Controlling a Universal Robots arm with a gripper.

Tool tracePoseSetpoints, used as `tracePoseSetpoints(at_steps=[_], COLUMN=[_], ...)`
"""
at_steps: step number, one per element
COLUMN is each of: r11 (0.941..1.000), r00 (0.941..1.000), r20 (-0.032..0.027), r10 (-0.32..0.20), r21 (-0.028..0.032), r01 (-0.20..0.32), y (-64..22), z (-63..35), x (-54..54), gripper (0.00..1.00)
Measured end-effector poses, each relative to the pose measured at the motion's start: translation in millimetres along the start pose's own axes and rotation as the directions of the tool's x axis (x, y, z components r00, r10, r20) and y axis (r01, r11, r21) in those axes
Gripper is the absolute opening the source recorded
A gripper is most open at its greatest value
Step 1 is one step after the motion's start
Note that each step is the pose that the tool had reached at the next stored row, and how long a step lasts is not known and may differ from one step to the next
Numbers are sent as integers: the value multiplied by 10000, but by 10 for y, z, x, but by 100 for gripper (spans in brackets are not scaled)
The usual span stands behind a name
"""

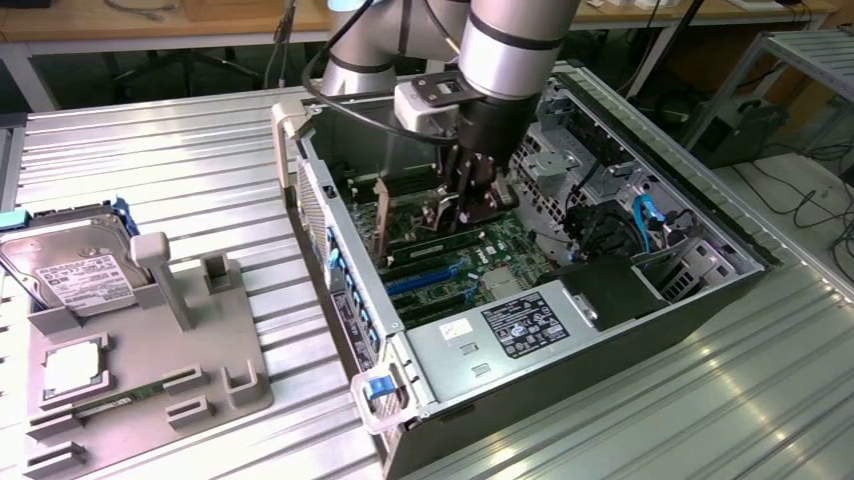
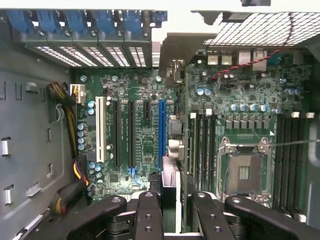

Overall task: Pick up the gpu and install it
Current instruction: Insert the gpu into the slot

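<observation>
Inside computer case (image 1: 344, 285), claw (image 1: 478, 212) clamps gpu (image 2: 171, 182), seen edge-on and mostly hidden; seating on motherboard (image 2: 140, 125) unclear.

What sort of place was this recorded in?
Likely a robotics lab workbench: an open desktop computer case on a ribbed metal table, and a grey fixture tray holding a hard drive.

Brownish gpu (image 1: 382, 222) upright, edge-down, inside case (image 1: 587, 330)

Fingers (image 1: 463, 190) hold gpu (image 1: 383, 225) inside case (image 1: 310, 190)
</observation>
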State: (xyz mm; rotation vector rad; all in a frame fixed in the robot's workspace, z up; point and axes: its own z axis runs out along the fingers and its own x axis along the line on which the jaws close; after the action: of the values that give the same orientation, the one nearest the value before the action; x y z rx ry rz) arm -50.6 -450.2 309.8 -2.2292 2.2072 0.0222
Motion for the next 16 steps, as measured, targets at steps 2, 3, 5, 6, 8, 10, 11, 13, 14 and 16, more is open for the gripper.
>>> tracePoseSetpoints(at_steps=[2,3,5,6,8,10,11,13,14,16], r11=[10000,10000,10000,10000,10000,10000,10000,10000,10000,10000], r00=[10000,10000,10000,10000,10000,10000,10000,10000,10000,10000], r20=[0,0,0,0,0,1,-1,-1,-1,0], r10=[-24,-32,-45,-52,-60,-66,-74,-86,-92,-100], r21=[-1,-1,-1,-1,-1,-1,-2,-1,-2,-2], r01=[24,32,45,52,60,66,74,86,92,100], y=[16,32,46,47,47,52,59,71,72,74], z=[33,46,69,93,117,136,145,157,163,194], x=[5,5,5,6,19,23,24,25,26,27], gripper=[28,28,28,28,28,28,28,28,28,28])
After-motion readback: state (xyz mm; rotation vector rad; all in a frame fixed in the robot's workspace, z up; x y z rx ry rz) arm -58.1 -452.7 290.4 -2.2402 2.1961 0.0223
